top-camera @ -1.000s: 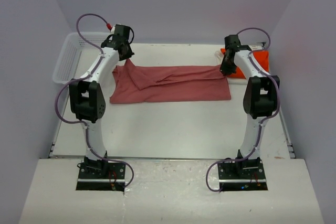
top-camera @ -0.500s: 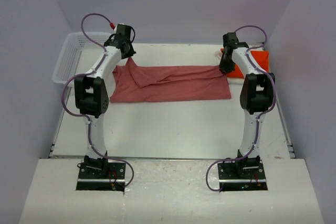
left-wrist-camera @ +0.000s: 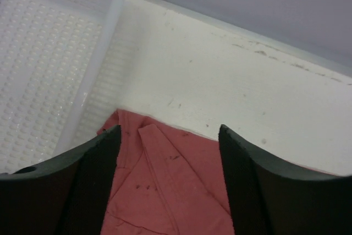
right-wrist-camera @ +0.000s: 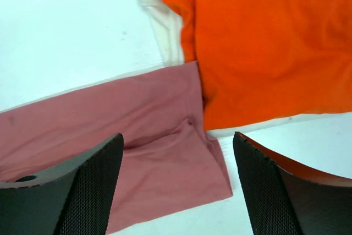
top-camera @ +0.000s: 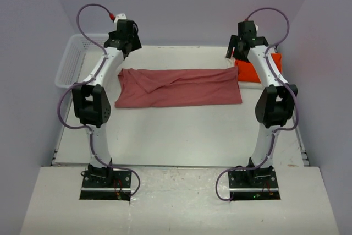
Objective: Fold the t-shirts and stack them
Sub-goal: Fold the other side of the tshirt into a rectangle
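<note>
The rose-red t-shirt [top-camera: 179, 87] lies flat as a long folded band across the far middle of the table. Its far left corner [left-wrist-camera: 165, 185] shows below my left gripper [left-wrist-camera: 169, 130], which hangs open above it, holding nothing. My right gripper [right-wrist-camera: 177, 136] is open too, raised over the shirt's far right corner [right-wrist-camera: 165, 158]. The orange t-shirt [right-wrist-camera: 269, 48] lies folded just right of that corner, overlapping it slightly. A white t-shirt's edge [right-wrist-camera: 169, 31] peeks out under the orange one. From above, the left gripper [top-camera: 123, 45] and right gripper [top-camera: 237, 53] hover over the band's two far corners.
A white plastic mesh basket [top-camera: 71, 64] stands at the far left of the table, its rim [left-wrist-camera: 104, 48] close beside the red shirt's corner. The back wall runs just behind both grippers. The orange t-shirt [top-camera: 258, 71] sits near the table's right edge.
Both grippers have opened and let go of the red shirt's far corners, then risen. The lifted left corner has dropped, so the shirt now lies flat.
</note>
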Action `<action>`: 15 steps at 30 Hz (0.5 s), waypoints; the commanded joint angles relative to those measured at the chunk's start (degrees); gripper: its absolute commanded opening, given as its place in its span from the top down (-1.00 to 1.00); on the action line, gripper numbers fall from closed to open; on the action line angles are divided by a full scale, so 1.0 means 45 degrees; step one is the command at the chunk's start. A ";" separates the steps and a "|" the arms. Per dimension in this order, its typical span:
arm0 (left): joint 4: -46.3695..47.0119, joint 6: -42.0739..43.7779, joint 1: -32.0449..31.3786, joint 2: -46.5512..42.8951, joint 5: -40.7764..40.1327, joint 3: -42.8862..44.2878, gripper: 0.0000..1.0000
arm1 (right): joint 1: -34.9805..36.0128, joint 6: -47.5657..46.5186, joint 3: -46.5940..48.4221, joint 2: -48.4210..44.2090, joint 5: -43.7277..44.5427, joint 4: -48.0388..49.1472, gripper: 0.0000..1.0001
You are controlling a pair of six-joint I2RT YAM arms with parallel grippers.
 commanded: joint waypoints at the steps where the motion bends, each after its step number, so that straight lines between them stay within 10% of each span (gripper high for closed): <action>1: 0.0506 0.0019 0.0122 -0.2028 0.0524 0.0155 -0.47 | 0.0856 -0.0275 0.0083 -0.1720 0.0099 -0.0019 -0.62; 3: 0.0291 -0.0372 0.0102 -0.2515 0.2216 -0.0661 -0.07 | 0.1131 -0.0119 -0.0597 -0.2151 -0.0347 -0.0060 -0.58; 4: 0.0155 -0.0586 0.0083 -0.2615 0.2789 -0.0976 0.64 | 0.1384 -0.0060 -0.0892 -0.2598 -0.0524 -0.0060 -0.54; 5: -0.0272 -0.0955 0.0082 -0.2674 0.3317 -0.1269 0.95 | 0.1502 0.0076 -0.1204 -0.2854 -0.0681 -0.0060 -0.45; 6: -0.0566 -0.1114 0.0063 -0.2694 0.4250 -0.1736 1.00 | 0.1600 0.0174 -0.1942 -0.3108 -0.0779 -0.0041 -0.29; 10: -0.0647 -0.0979 -0.1007 -0.3239 0.3893 -0.3670 0.26 | 0.1952 0.0448 -0.3704 -0.4455 -0.1170 0.0448 -0.26; 15: 0.0759 -0.1154 -0.1460 -0.4236 0.3714 -0.6794 0.17 | 0.2069 0.0585 -0.5422 -0.6252 -0.1736 0.0876 -0.36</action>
